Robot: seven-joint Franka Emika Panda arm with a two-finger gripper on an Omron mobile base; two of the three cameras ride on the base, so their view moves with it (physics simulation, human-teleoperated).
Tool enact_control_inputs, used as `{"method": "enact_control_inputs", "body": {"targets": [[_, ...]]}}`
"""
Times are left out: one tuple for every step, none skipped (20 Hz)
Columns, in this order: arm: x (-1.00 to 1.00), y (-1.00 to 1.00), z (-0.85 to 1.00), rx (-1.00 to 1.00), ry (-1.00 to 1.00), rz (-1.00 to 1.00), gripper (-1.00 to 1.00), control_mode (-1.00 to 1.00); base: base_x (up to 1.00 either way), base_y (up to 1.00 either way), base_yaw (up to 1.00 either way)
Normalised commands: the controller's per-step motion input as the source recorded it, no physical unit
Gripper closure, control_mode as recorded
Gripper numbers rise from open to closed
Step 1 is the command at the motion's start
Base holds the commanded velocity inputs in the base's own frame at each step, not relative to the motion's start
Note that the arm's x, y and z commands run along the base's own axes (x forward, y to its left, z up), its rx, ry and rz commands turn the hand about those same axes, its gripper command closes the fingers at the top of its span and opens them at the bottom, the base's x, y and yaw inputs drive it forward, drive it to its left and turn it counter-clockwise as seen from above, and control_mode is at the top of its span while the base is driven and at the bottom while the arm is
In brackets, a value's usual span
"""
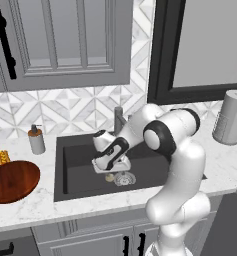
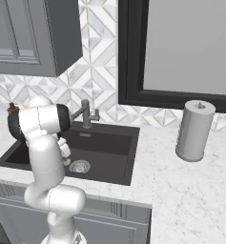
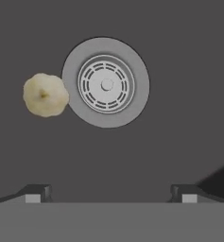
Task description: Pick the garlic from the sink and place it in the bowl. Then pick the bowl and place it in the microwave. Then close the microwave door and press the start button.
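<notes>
My jaws (image 3: 108,193) hang spread wide and empty over the sink (image 1: 80,165) floor, ready to drop. Garlic (image 3: 45,94) sits at 9 o'clock of the drain (image 3: 106,83), touching its rim; bowl (image 1: 12,181) waits on the worktop (image 1: 25,205) to receive it.

Garlic (image 3: 46,94): small pale cream-yellow lump, knobbly, lying on the floor of the sink (image 1: 80,170), touching the rim of the round steel drain (image 3: 106,83).

Sink: dark charcoal rectangular basin set in the counter, grey faucet (image 2: 86,113) at its back edge.

Bowl (image 1: 12,181): wide, shallow, glossy reddish-brown wood, upright on the counter left of the sink, near the front edge.
</notes>
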Motion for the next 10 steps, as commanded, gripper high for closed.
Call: {"method": "enact_control_inputs", "body": {"targets": [[0.37, 0.05, -0.2, 0.04, 0.0, 0.0, -1.0, -1.0, 0.0, 0.0, 0.0], [0.34, 0.11, -0.23, 0.03, 0.0, 0.0, -1.0, -1.0, 0.0, 0.0, 0.0], [0.34, 0.06, -0.21, 0.03, 0.0, 0.0, -1.0, -1.0, 0.0, 0.0, 0.0], [0.32, 0.09, -0.24, 0.03, 0.0, 0.0, -1.0, -1.0, 0.0, 0.0, 0.0], [0.33, 0.14, -0.27, 0.01, 0.0, 0.0, -1.0, -1.0, 0.0, 0.0, 0.0], [0.34, 0.09, -0.28, 0.01, 0.0, 0.0, -1.0, -1.0, 0.0, 0.0, 0.0], [0.36, 0.04, -0.25, 0.03, 0.0, 0.0, -1.0, -1.0, 0.0, 0.0, 0.0], [0.33, 0.01, -0.28, 0.01, 0.0, 0.0, -1.0, -1.0, 0.0, 0.0, 0.0], [0.26, 0.08, -0.34, 0.0, 0.0, 0.0, -1.0, -1.0, 0.0, 0.0, 0.0], [0.24, 0.06, -0.37, 0.0, 0.0, 0.0, -1.0, -1.0, 0.0, 0.0, 0.0]]}}
